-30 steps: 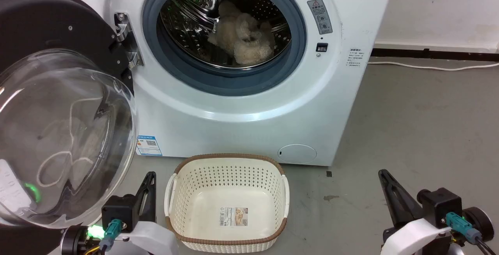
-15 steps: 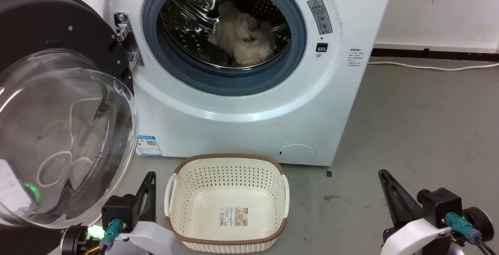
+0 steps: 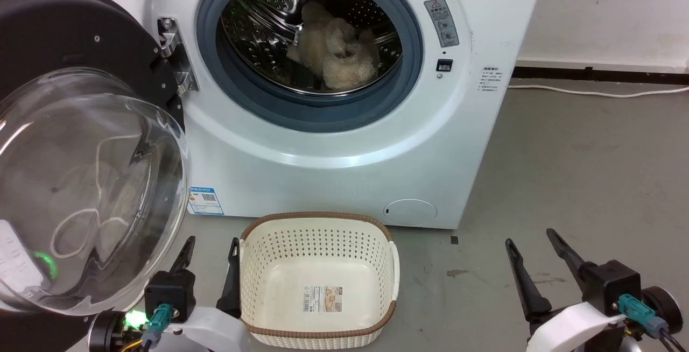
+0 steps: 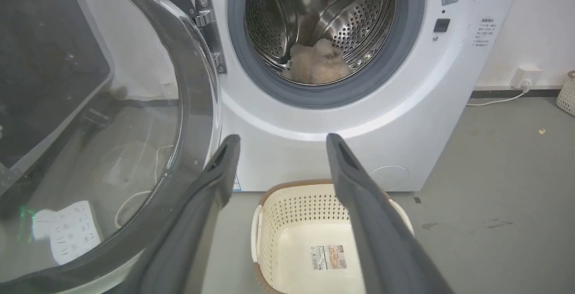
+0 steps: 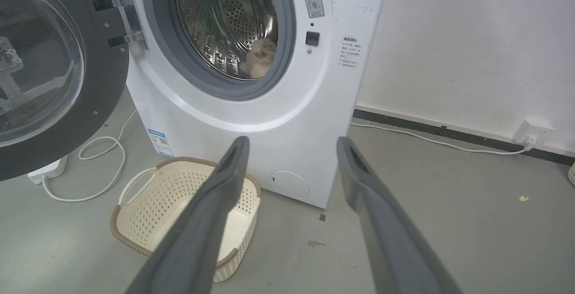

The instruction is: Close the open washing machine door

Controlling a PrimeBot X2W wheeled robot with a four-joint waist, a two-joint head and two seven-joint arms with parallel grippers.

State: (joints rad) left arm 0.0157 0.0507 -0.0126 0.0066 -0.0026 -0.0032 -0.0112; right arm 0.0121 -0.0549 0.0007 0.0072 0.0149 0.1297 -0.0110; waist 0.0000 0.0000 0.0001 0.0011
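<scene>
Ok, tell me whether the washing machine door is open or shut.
Open. The washing machine door hangs swung out on its hinge, clear of the grey-ringed drum opening, where a fluffy beige bundle lies exposed.

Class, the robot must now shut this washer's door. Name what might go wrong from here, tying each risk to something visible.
1. The left jaws stand open right beside the basket; swinging that arm toward the door may knock it.
2. The door's glass is bulging and smooth, so a push there may slide off.
3. A white cable lies on the floor below the door; rolling closer might snag it.
</scene>
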